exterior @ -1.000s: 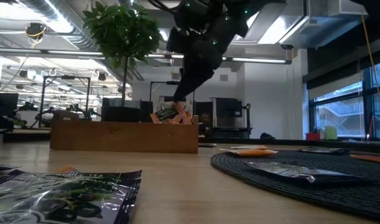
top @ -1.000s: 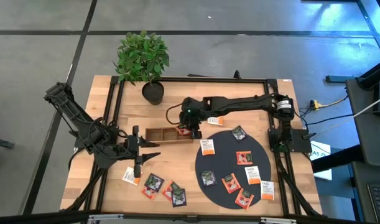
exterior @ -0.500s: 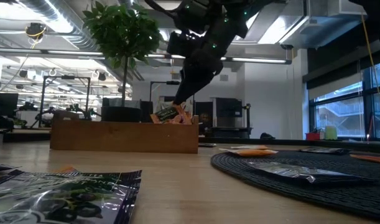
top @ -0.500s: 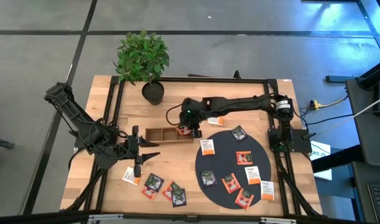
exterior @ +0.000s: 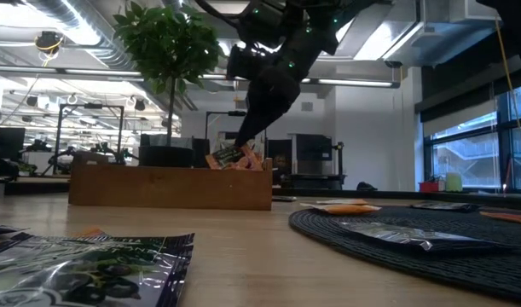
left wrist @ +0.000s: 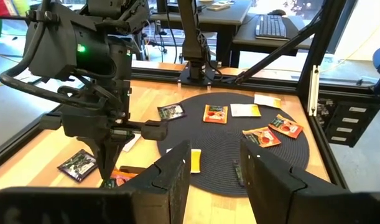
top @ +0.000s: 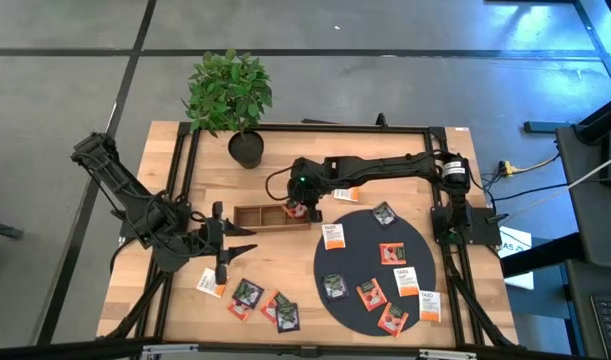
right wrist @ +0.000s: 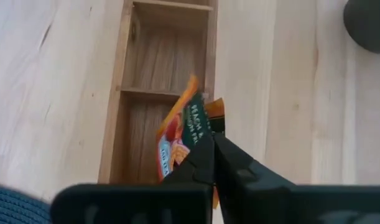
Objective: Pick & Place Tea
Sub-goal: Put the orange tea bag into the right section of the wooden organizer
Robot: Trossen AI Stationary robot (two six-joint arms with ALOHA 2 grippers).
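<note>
The wooden tray (top: pixel 255 215) lies left of the black round mat (top: pixel 375 262). Two or three tea sachets (right wrist: pixel 183 134) stand tilted in its right compartment and stick up over the tray's wall (exterior: pixel 230 156). My right gripper (right wrist: pixel 212 144) is shut, slanting down from the right, its tips at the upper edge of a green-and-orange sachet (right wrist: pixel 201 118). Several sachets lie flat on the mat (top: pixel 390 255), and several more lie on the bare wood at the near left (top: pixel 260 300). My left gripper (top: pixel 247 240) stands open above the table, left of the tray, with nothing between its fingers (left wrist: pixel 177 180). My right gripper's shut fingertips (right wrist: pixel 205 149) stand right at the upper edge of the green-and-orange sachet (right wrist: pixel 205 127), coming down at a slant from the table's right. The fingers hide the meeting place, so I cannot tell whether they touch or pinch it.
A potted plant (top: pixel 233 95) stands at the far left, close behind the tray. A black frame (top: pixel 315 128) runs around the table's edges. Bare wood lies between the tray and the near sachets.
My right gripper has shut its fingers while staying over the tray's right compartment. The sachets in the compartment stand as before.
</note>
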